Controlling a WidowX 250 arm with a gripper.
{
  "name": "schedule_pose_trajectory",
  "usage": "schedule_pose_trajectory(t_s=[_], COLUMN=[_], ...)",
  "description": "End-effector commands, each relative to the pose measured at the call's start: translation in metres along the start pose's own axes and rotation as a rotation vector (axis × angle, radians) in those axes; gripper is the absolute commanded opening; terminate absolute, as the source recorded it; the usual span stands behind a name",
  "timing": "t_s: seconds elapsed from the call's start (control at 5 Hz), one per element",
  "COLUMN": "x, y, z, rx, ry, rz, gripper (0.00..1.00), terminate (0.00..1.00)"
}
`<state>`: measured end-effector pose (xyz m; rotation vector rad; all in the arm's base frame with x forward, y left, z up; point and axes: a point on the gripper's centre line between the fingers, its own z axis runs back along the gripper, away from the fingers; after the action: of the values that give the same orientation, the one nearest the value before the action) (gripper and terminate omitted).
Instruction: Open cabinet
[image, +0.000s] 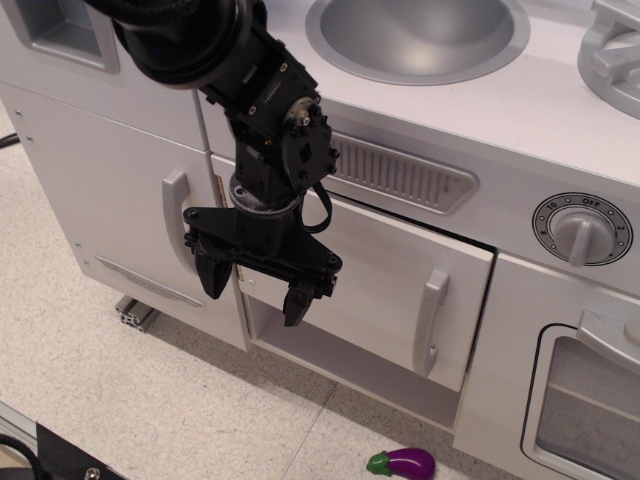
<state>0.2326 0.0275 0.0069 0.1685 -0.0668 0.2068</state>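
Note:
The cabinet door (375, 275) is a plain white square panel below the sink, with a small vertical grey loop handle (430, 322) near its right edge. It stands ajar, with a dark gap along its top and right side and the compartment floor (330, 362) showing below it. My black gripper (256, 288) hangs in front of the door's left, hinge side, well left of the handle. Its fingers (298, 300) are spread apart, point down and hold nothing.
A taller door with a long curved grey handle (175, 230) is left of the gripper. Above are a sink (420, 35) and a vent grille (400, 172). At the right are a dial (580, 232) and a windowed oven door (590, 400). A toy eggplant (405, 463) lies on the floor.

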Motion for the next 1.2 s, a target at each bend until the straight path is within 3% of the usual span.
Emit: schedule_pose_trajectory(t_s=[0.0, 0.4, 0.6, 1.0], x=[0.000, 0.012, 0.020, 0.039], y=[0.000, -0.064, -0.087, -0.117], z=[0.000, -0.001, 0.006, -0.002], rx=[0.000, -0.073, -0.124, -0.184], ry=[0.000, -0.067, -0.068, -0.156], rz=[0.000, -0.135, -0.151, -0.162], gripper=[1.00, 1.00, 1.00, 1.00], terminate=[0.00, 0.00, 0.00, 0.00])
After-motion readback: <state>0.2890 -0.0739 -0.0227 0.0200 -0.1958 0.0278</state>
